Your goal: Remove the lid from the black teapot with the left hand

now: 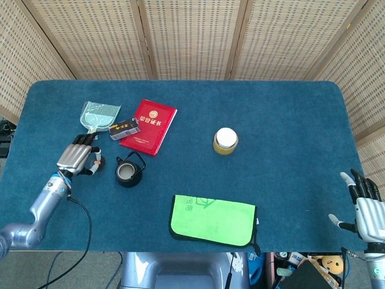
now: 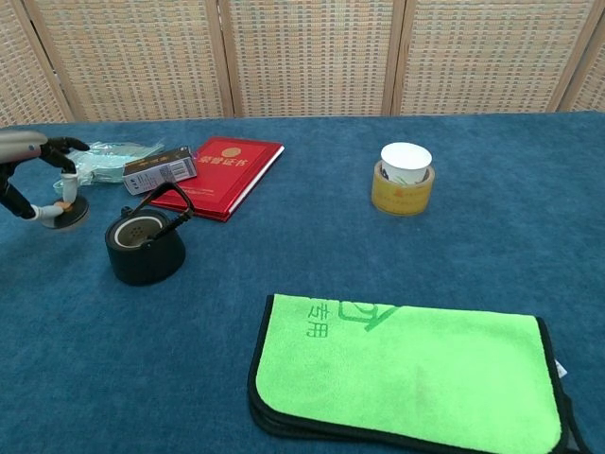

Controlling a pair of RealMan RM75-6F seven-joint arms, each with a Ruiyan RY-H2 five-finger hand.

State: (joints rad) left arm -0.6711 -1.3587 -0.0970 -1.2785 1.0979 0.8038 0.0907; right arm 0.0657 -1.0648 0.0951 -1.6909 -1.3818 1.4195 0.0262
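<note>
The black teapot (image 1: pixel 128 172) (image 2: pixel 145 250) stands uncovered on the blue table, its handle raised and its strainer visible inside. To its left my left hand (image 1: pixel 77 158) (image 2: pixel 38 175) pinches the lid (image 2: pixel 66 214) by its small knob, holding it just above the table near its left edge. In the head view the lid (image 1: pixel 95 164) peeks out beside the fingers. My right hand (image 1: pixel 364 208) hangs off the table's front right corner, fingers spread, holding nothing.
A red booklet (image 1: pixel 148 126) with a small dark box (image 1: pixel 124 128) lies behind the teapot, and a clear dustpan (image 1: pixel 96 118) sits further left. A roll of yellow tape with a white cup in it stands mid-table. A green cloth (image 1: pixel 213 219) lies at the front.
</note>
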